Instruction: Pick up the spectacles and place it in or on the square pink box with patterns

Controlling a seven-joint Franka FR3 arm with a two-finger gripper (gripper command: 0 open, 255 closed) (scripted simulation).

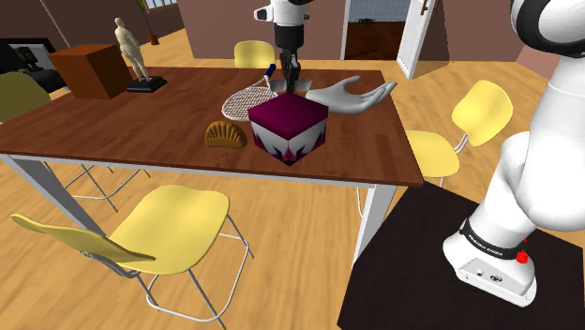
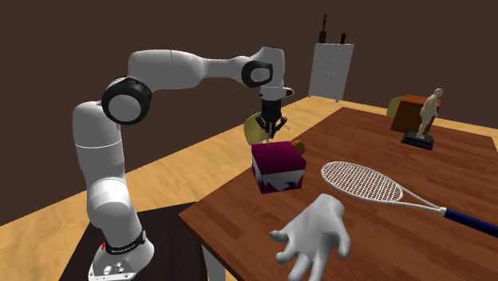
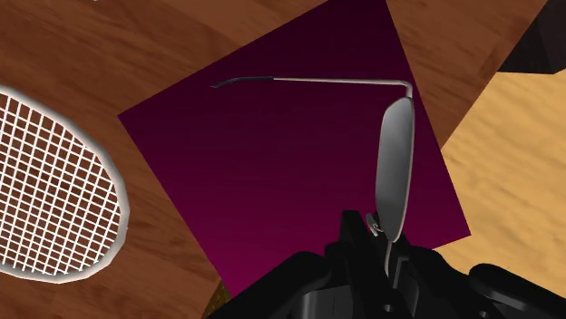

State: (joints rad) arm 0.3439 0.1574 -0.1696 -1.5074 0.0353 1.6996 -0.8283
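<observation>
Spectacles (image 3: 395,163) are clamped in the end effector (image 3: 385,243). Its two black fingers grip the frame at one end of a lens. The lens stands edge-on out from the fingertips, and one thin temple arm reaches sideways. The spectacles hang over the dark magenta top of the square box (image 3: 272,172). The box sits on the wooden table (image 1: 112,131), between a white-strung racket (image 3: 50,181) and the table's edge. Whether the frame touches the box top cannot be told.

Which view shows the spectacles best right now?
The wrist view: the spectacles, clasped in the gripper over the box, show one lens and one side arm plainly. The shoulder and second exterior views leave them too small to make out.
</observation>
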